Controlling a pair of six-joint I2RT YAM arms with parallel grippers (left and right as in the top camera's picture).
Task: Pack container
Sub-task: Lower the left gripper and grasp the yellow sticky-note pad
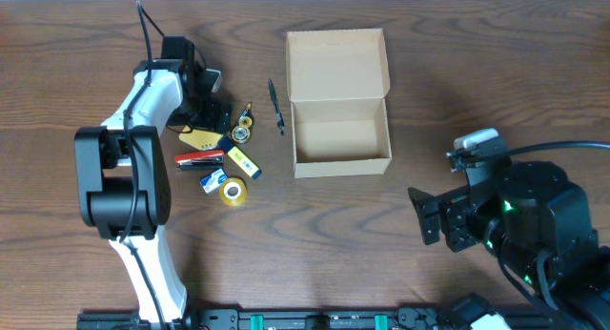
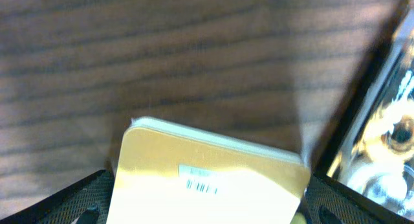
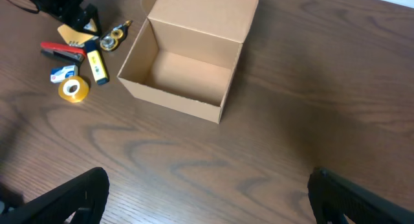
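The container (image 1: 341, 164) is an open tan cardboard box with its flap lid folded back, at the table's middle; it looks empty in the right wrist view (image 3: 171, 101). My left gripper (image 1: 205, 120) is down among the stationery to the box's left. In the left wrist view its jaws (image 2: 207, 214) are open around a pale yellow pad (image 2: 207, 166) with a barcode label. The pad (image 1: 197, 137) lies low on the table. My right gripper (image 1: 424, 216) is open and empty, right of and nearer than the box; its fingers (image 3: 207, 198) frame bare wood.
A dark pen (image 1: 276, 106) lies just left of the box. Near the left gripper are a red tool (image 1: 198, 159), a yellow marker-like item (image 1: 243, 163), a blue-and-white item (image 1: 212, 182), a yellow tape roll (image 1: 232, 192) and small brass pieces (image 1: 243, 128).
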